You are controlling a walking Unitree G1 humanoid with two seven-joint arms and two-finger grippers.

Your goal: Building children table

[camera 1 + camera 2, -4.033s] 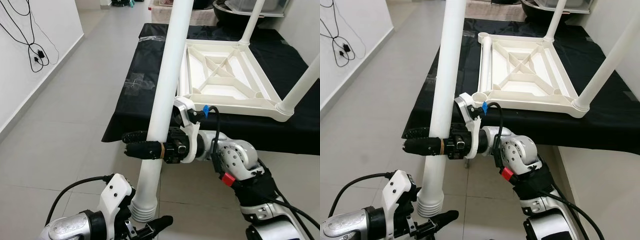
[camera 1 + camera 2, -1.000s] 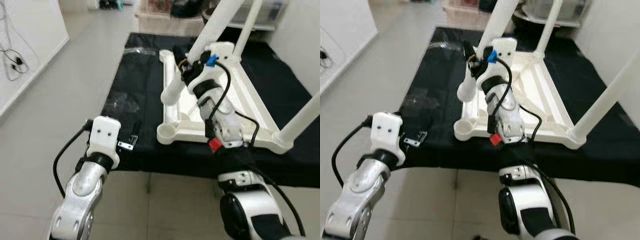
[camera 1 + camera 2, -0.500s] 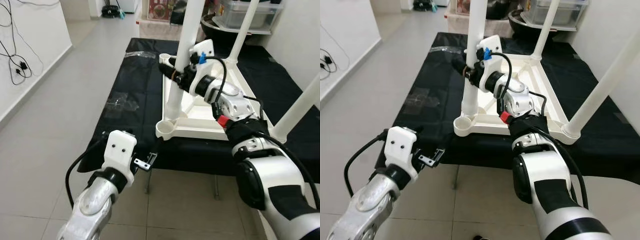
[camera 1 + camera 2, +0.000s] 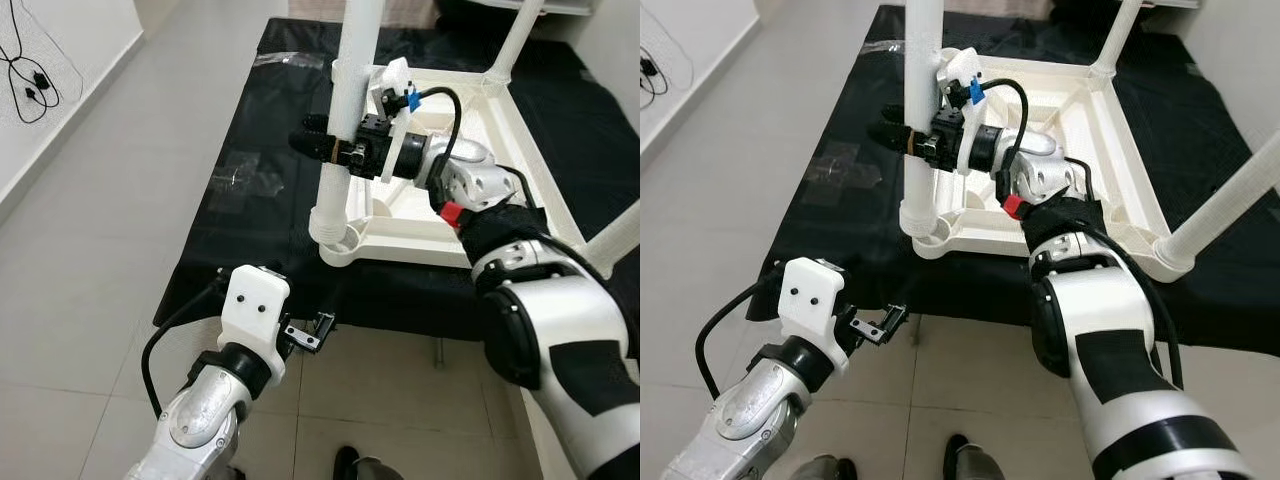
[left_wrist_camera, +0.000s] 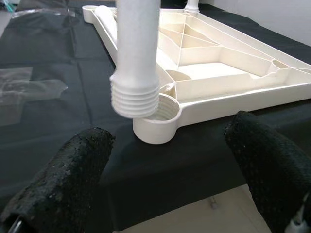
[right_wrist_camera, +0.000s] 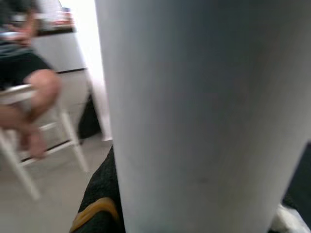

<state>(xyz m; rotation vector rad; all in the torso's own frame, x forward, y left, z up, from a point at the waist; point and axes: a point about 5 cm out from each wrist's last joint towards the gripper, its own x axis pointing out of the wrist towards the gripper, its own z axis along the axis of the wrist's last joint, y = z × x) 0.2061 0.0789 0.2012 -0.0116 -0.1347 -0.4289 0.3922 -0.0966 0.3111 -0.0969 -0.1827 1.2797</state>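
The white table top (image 4: 420, 245) lies upside down on a black-covered table. My right gripper (image 4: 318, 146) is shut on a white table leg (image 4: 345, 110) and holds it upright. The leg's threaded end (image 5: 136, 99) hangs just above the near-left corner socket (image 5: 156, 125), slightly off its centre. In the right wrist view the leg (image 6: 204, 107) stands close against one black finger (image 6: 99, 194). My left gripper (image 4: 305, 335) is low, in front of the table's edge, open with nothing between its fingers (image 5: 73, 179).
Two mounted legs rise from the top, at the far corner (image 4: 520, 35) and the near-right corner (image 4: 620, 235). The black cloth (image 4: 250, 190) hangs over the table's front edge. A person's shoes (image 4: 960, 455) stand on the tiled floor below me. A seated person (image 6: 29, 82) is behind the leg.
Over four seconds my right gripper carried the leg from low beside the table up over the corner socket and held it upright. My left gripper came away from the leg's lower end. The camera tilted down.
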